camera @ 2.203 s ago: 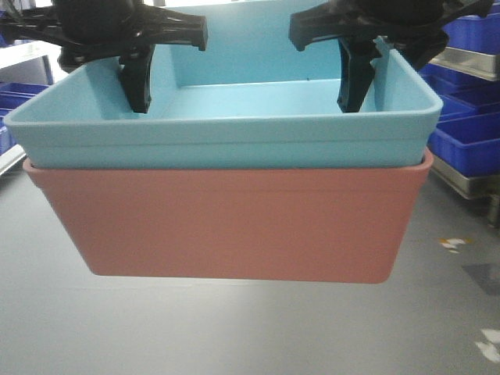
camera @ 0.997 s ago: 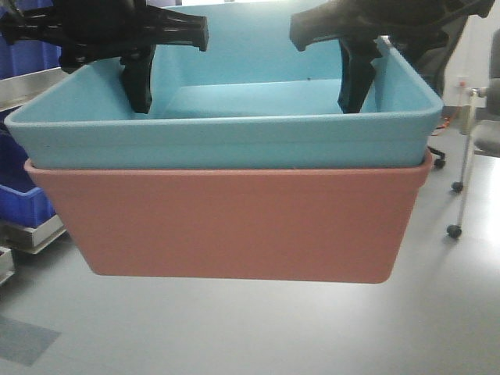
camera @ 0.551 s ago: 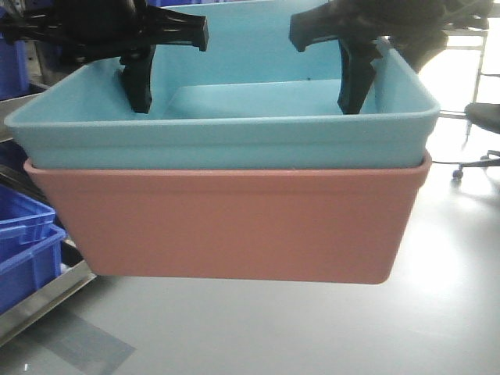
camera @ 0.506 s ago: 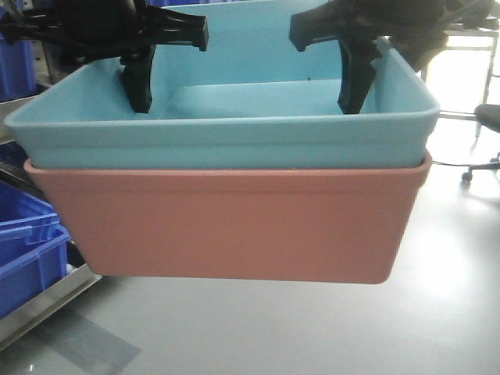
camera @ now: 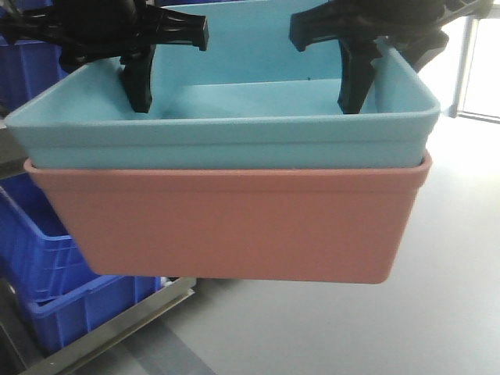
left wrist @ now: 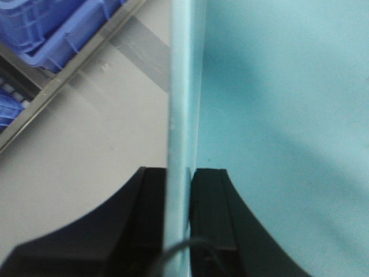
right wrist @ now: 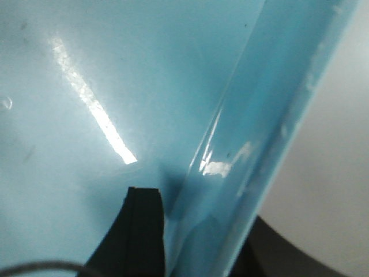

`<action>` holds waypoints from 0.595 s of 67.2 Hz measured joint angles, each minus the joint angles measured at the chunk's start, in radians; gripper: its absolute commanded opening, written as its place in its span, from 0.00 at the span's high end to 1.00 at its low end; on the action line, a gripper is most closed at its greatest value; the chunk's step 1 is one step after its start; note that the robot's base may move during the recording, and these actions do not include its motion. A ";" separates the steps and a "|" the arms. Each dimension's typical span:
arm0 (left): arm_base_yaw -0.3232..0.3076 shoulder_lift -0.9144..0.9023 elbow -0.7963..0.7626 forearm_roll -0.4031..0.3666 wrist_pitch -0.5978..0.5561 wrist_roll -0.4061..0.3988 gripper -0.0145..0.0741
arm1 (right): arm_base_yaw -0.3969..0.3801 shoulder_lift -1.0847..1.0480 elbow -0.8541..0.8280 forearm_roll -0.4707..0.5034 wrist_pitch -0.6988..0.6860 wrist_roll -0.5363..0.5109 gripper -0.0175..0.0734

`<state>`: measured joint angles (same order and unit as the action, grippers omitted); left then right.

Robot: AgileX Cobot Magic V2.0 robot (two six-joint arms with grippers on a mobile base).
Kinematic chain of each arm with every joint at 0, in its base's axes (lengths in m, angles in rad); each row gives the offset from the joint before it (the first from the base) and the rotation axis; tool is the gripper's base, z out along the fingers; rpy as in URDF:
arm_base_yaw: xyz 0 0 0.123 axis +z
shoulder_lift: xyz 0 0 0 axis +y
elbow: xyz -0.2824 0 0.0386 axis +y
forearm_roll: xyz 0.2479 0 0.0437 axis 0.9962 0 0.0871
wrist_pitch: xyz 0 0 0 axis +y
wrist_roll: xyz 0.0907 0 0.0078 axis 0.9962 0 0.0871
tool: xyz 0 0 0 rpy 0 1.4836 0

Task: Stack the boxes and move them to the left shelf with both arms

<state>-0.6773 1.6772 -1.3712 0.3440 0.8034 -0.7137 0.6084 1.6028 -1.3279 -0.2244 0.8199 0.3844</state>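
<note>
Left gripper (left wrist: pixel 179 222): the jaws are drawn in on the end wall of the sky blue bin (camera: pixel 234 141). One black finger (left wrist: pixel 210 216) lies against the inner face and the other against the outer face, with only the thin rim between them. Right gripper (right wrist: pixel 202 242): the jaws are likewise narrowed onto the opposite end wall. The inner finger (right wrist: pixel 141 228) presses the glossy inside, and a dark shape sits just past the rim outside. That outer finger is mostly cut off, so its contact cannot be told for sure.

In the front view each inner finger reaches down into the sky blue bin, near its two ends. The bin hangs level between the two grippers.

Directly below the jaws, the salmon pink bin (camera: pixel 234 226) wraps around the sky blue bin, which is nested inside it. The pink rim runs just under the blue rim. Whether the pink wall is also pinched cannot be told. The stack's underside is off the grey floor (camera: pixel 367 328).

Beyond the left jaws, lower and to the outside, dark blue bins (camera: pixel 35 258) sit behind a slanting metal rail (camera: pixel 117 332). The same dark blue bins and rail show in the left wrist view, outward of the clamped wall.
</note>
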 measured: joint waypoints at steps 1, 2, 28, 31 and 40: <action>0.000 0.000 0.000 0.000 0.000 0.000 0.84 | 0.000 0.000 0.000 0.000 0.000 0.000 0.75; 0.000 0.000 0.000 0.000 0.000 0.000 0.84 | 0.000 0.000 0.000 0.000 0.000 0.000 0.75; 0.000 0.000 0.000 0.000 0.000 0.000 0.84 | 0.000 0.000 0.000 0.000 0.000 0.000 0.75; 0.000 0.000 0.000 0.000 0.000 0.000 0.84 | 0.000 0.000 0.000 0.000 0.000 0.000 0.75; 0.000 0.000 0.000 0.000 0.000 0.000 0.84 | 0.000 0.000 0.000 0.000 0.000 0.000 0.75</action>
<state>-0.6773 1.6772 -1.3712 0.3440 0.8034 -0.7137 0.6084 1.6028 -1.3279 -0.2244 0.8199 0.3844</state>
